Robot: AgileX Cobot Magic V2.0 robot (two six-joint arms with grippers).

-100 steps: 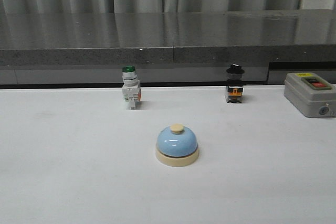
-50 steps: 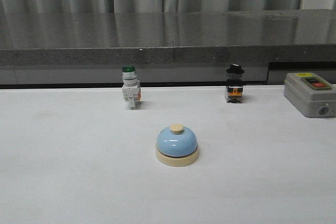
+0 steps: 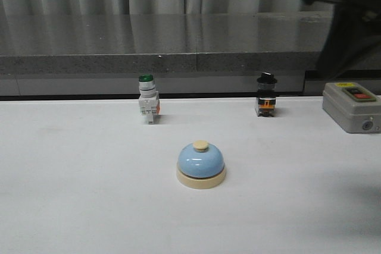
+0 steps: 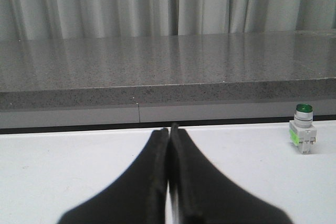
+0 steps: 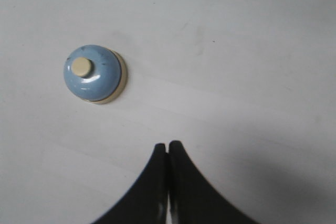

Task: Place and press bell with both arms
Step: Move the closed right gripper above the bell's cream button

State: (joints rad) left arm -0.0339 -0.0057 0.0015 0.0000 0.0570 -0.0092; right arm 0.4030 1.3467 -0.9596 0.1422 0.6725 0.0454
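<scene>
The light-blue bell (image 3: 201,165) with a cream base and cream knob stands upright in the middle of the white table. It also shows in the right wrist view (image 5: 94,73). My right arm (image 3: 345,10) shows as a blurred black shape high at the right of the front view. My right gripper (image 5: 168,146) is shut and empty, high above the table and to one side of the bell. My left gripper (image 4: 168,129) is shut and empty, high over the table, and does not show in the front view. The bell is out of the left wrist view.
A green-capped white push-button (image 3: 147,106) stands behind the bell to the left and also shows in the left wrist view (image 4: 303,136). A black-capped switch (image 3: 266,95) stands behind to the right. A grey control box (image 3: 352,106) sits at the far right. A grey stone ledge (image 3: 178,46) runs along the back.
My right arm has come into the front view at the top right; it was not there before. The bell and the switches have not moved.
</scene>
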